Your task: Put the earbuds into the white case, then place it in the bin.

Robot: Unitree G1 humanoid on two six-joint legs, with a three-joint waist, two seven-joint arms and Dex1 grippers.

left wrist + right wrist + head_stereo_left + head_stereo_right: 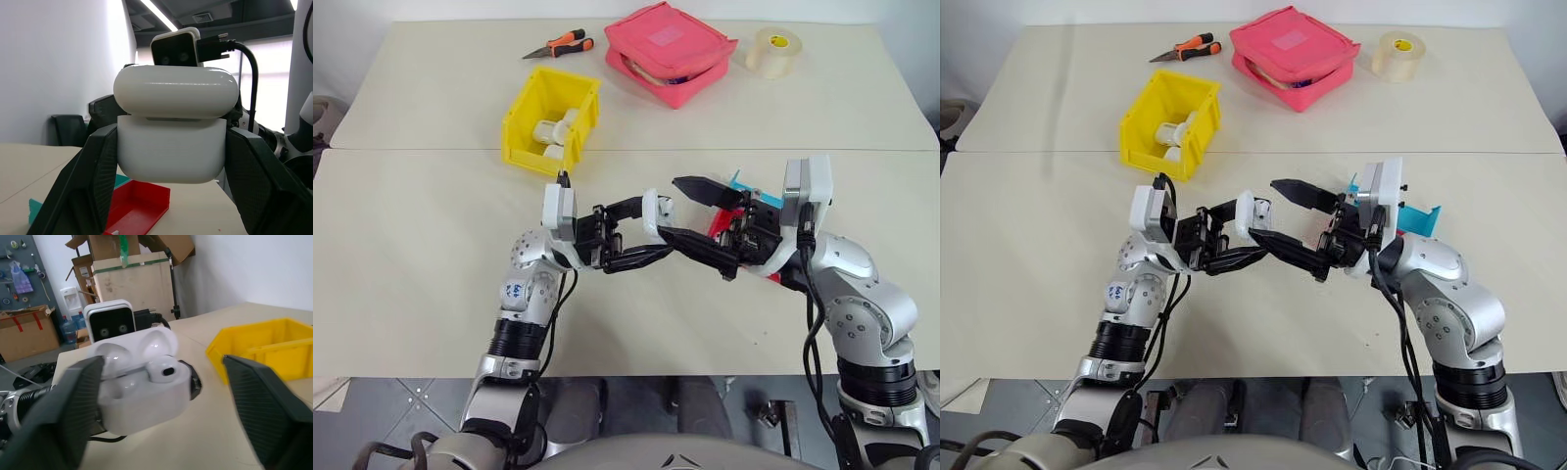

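Starting with the biggest thing, a wide beige table (411, 294) is seen, and the yellow bin (551, 127) is set on its far left side with some white things already lying inside. A pink zipped pouch (671, 49), a roll of tape (773, 51) and orange-handled pliers (560, 45) are laid along the far edge. A red and blue tray (1410, 217) is partly hidden behind the right arm. Above the middle of the table, the white case (173, 132) is held up, clamped in the left gripper (641, 240). The right gripper (700, 217) is held with its black fingers spread wide apart just beside the case, holding nothing. Inside the open case one earbud (164, 372) is seated. By the look of it, the lid must yet be shut, and the case is not yet placed in the bin.
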